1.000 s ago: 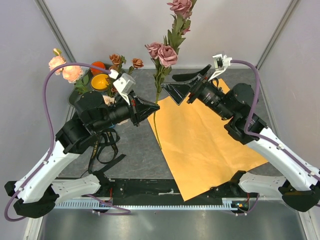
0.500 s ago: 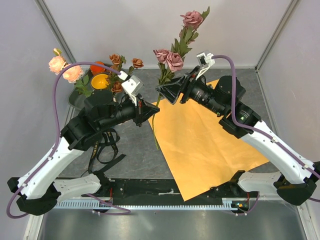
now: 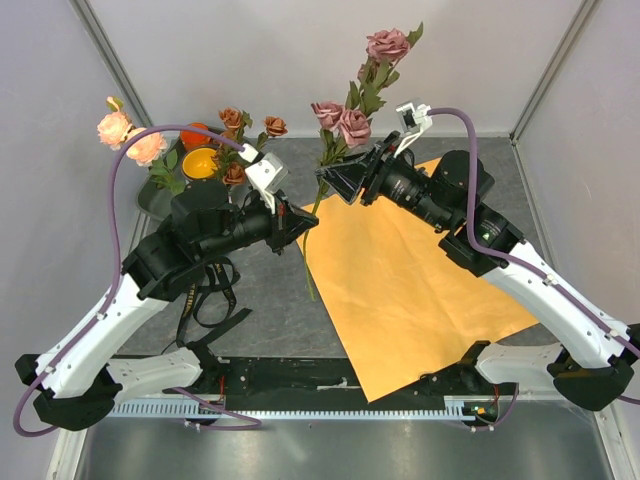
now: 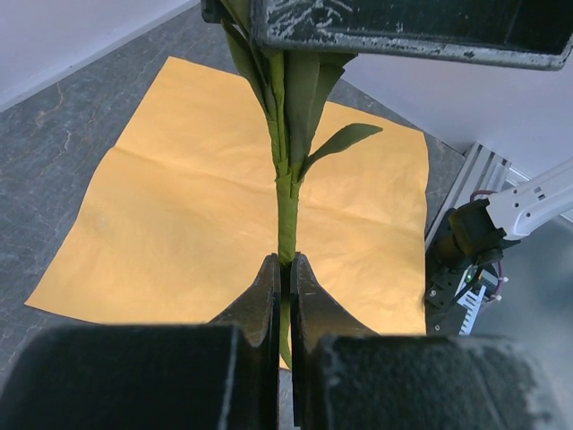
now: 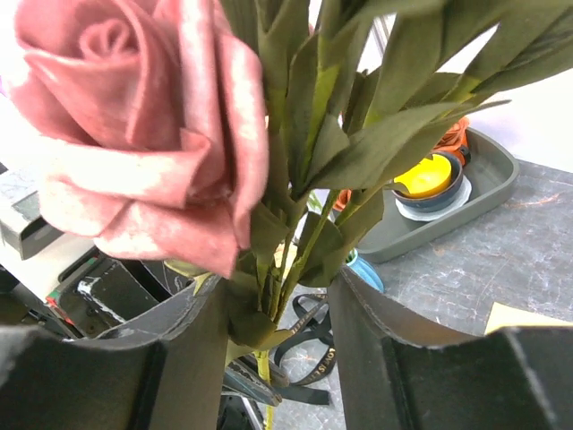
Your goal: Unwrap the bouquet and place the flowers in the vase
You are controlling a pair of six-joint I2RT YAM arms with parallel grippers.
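Observation:
My left gripper [image 3: 306,222] [image 4: 286,265] is shut on the green stem [image 4: 286,210] of a mauve rose cluster [image 3: 353,127], holding it upright above the flat orange paper [image 3: 420,290]. Higher on that stem, my right gripper [image 3: 335,182] [image 5: 279,287] stands open with its jaws on either side of the leaves [image 5: 304,170], just below a mauve bloom [image 5: 134,116]. A sliver of the teal vase [image 5: 363,270] shows past the leaves. Peach roses [image 3: 130,140] and rust roses [image 3: 235,120] stand at the back left.
The black ribbon [image 3: 205,300] lies loose on the table under my left arm. A grey tray [image 5: 488,170] at the back left holds an orange cup [image 3: 200,160] and a yellow-filled bowl [image 5: 428,175]. White walls close in the table.
My right gripper has stayed close to the leafy part of the stem, and its jaws have narrowed around the leaves. The left gripper has kept its hold and tilted the stem slightly.

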